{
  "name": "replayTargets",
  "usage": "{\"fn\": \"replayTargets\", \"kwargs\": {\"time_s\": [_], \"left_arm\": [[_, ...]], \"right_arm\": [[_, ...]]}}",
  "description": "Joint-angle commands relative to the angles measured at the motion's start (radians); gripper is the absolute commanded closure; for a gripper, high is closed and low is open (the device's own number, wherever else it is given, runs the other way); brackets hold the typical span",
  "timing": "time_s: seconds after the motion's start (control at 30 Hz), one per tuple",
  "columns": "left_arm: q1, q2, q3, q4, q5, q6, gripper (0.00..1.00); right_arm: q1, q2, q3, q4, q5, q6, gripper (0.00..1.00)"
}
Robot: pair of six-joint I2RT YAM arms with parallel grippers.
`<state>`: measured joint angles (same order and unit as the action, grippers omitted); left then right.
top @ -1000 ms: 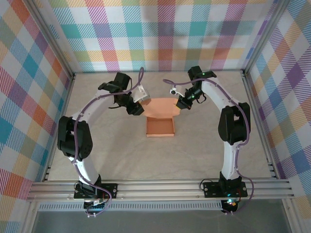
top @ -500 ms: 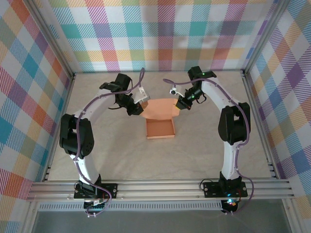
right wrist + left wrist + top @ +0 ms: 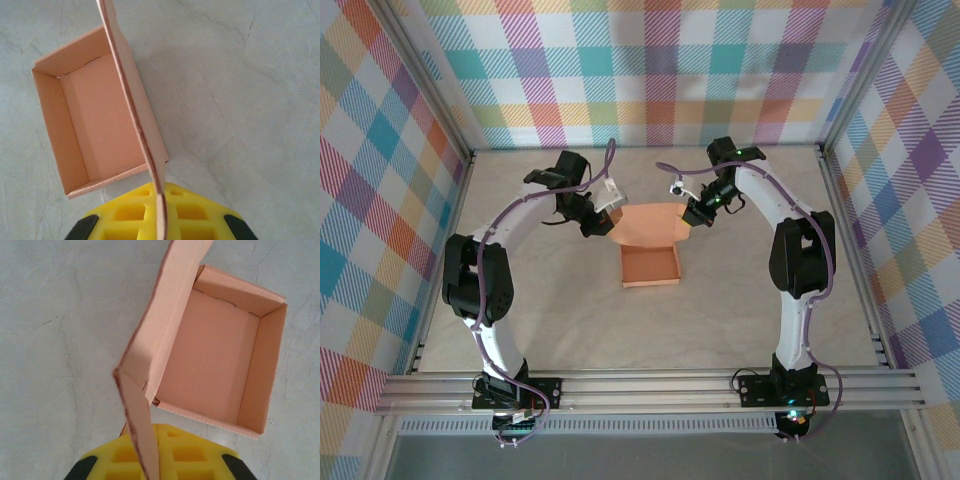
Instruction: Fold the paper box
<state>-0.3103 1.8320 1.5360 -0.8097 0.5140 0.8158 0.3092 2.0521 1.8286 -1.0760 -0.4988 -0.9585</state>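
Now: left grip newly made on the raised lid.
Paper box sits mid-table between the arms, tray open, lid raised at its far side. Left gripper, spread a second ago, pinches the lid's left flap; right gripper pinches the right flap, unchanged. Lid-closing looks ready.

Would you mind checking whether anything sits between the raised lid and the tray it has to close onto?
Nothing visible does: the tray of the paper box lies open under the lid, which the left gripper and right gripper pinch at its sides.
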Motion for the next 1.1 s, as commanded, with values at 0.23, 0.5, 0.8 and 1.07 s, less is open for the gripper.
{"fn": "replayTargets", "kwargs": {"time_s": [0.23, 0.5, 0.8, 1.07], "left_arm": [[0.020, 0.018, 0.025, 0.041, 0.009, -0.007, 0.66], [0.044, -0.019, 0.000, 0.063, 0.005, -0.006, 0.55], [0.145, -0.143, -0.111, 0.123, 0.169, -0.011, 0.29], [0.119, -0.068, -0.016, -0.026, 0.317, 0.064, 0.37]], "right_arm": [[0.010, -0.046, -0.011, -0.028, -0.069, -0.018, 1.00], [0.010, -0.051, -0.017, -0.027, -0.059, -0.022, 1.00], [0.010, -0.070, -0.034, -0.019, -0.048, -0.025, 1.00], [0.011, -0.076, -0.051, -0.023, -0.054, -0.017, 1.00]]}}
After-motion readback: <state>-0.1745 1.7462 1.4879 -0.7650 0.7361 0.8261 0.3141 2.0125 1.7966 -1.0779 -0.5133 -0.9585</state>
